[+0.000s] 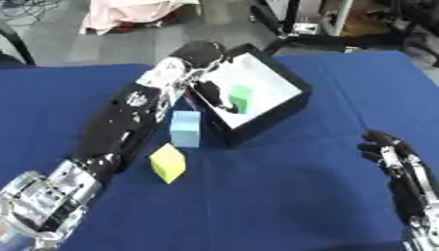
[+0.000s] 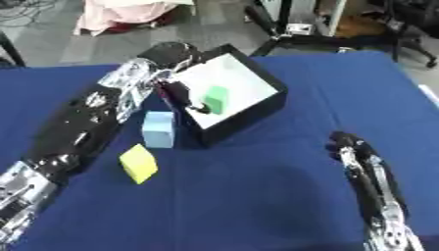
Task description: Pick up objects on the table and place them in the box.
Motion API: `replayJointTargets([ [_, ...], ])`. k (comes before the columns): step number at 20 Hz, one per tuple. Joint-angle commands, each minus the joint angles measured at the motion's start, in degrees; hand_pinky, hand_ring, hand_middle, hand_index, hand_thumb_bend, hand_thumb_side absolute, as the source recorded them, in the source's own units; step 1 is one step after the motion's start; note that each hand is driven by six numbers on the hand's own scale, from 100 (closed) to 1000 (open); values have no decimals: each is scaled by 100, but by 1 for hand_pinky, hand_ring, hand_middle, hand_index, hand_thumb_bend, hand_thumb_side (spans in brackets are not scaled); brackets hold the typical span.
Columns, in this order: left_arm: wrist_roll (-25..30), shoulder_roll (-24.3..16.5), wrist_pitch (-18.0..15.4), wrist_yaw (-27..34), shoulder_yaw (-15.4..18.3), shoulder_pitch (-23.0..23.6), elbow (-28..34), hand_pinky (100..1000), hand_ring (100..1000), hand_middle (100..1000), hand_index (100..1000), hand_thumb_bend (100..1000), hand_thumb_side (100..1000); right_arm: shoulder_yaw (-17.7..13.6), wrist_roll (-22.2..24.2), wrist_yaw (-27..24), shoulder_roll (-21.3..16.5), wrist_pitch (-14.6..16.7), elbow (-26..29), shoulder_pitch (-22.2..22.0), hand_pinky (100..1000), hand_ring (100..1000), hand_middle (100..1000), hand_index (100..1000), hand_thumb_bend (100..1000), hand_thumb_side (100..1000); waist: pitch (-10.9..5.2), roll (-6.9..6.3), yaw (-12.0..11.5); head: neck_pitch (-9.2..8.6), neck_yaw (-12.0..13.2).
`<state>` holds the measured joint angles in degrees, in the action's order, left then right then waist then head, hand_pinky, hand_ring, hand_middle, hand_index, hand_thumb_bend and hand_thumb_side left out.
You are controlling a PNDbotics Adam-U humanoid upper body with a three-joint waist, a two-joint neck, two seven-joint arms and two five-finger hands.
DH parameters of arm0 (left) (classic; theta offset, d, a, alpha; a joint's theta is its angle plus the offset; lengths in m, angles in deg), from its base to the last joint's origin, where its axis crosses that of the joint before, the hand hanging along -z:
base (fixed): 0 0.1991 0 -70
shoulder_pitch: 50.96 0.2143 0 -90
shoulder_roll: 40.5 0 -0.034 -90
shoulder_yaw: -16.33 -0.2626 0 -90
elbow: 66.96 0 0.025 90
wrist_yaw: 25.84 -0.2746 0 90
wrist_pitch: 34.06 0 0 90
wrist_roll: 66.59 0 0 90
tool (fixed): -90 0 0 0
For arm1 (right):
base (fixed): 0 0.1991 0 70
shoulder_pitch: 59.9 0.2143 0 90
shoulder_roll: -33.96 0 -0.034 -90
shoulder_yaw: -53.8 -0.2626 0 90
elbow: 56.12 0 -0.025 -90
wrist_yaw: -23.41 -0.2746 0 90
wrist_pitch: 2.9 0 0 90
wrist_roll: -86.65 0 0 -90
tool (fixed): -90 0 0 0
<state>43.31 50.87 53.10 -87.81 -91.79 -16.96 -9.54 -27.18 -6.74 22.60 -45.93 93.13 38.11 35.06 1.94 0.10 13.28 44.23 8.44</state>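
Left hand (image 1: 214, 95): reaches over the near-left wall into the box, fingers curled beside the green block; whether they grip it cannot be told.
Right hand (image 2: 356, 152): idle at near right, fingers relaxed, grasping nothing.
Green block (image 1: 241, 98): inside the box.
Box (image 1: 287, 105): black, white inside, far centre of the blue tabletop (image 1: 283, 196).
Light blue block (image 1: 185, 128): just left of the box.
Yellow block (image 1: 168, 163): near of the blue one.

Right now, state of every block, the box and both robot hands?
Green block: inside the box, at the left robot hand's fingertips.
Light blue block: on the table, beside the box's near wall.
Yellow block: on the table, turned at an angle.
Box: open-topped, holds only the green block.
Left robot hand: reaching into the box; grip unclear.
Right robot hand: idle at lower right, fingers relaxed.
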Motion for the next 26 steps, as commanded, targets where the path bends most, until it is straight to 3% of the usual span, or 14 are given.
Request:
replayJointTargets([
  [1,618,-554,118,375,80,-161,427,793,672,690,840,771,555,-51,-30,0,-79,5,72,29,808,763,749,792,100,736,-107,40,-27,-11,-44],
  [4,1013,-779,391,304,320,-147,289,791,669,685,837,749,533,-58,-37,3,-86,7,68,21,808,763,749,792,100,736,-115,41,-48,-11,-68],
  [8,1064,-772,652,-151,630,-84,-469,784,669,686,837,717,502,-62,-45,3,-85,7,69,18,808,763,749,792,100,737,-107,46,-48,-11,-84],
  [15,483,-520,1049,-873,1127,0,-1535,775,655,675,834,696,462,-65,-53,-6,-69,5,72,30,808,763,748,792,100,738,-88,66,-24,-11,-87],
  [19,116,-449,1133,-851,1236,52,-1808,772,641,656,816,672,444,-56,-49,-9,-65,4,74,33,808,763,748,792,100,739,-79,64,-24,-11,-88],
  [26,-50,-296,1129,-658,1272,188,-2073,760,613,617,784,623,422,-54,-47,-15,-54,3,77,48,808,763,748,792,100,739,-61,76,-17,-11,-87],
])
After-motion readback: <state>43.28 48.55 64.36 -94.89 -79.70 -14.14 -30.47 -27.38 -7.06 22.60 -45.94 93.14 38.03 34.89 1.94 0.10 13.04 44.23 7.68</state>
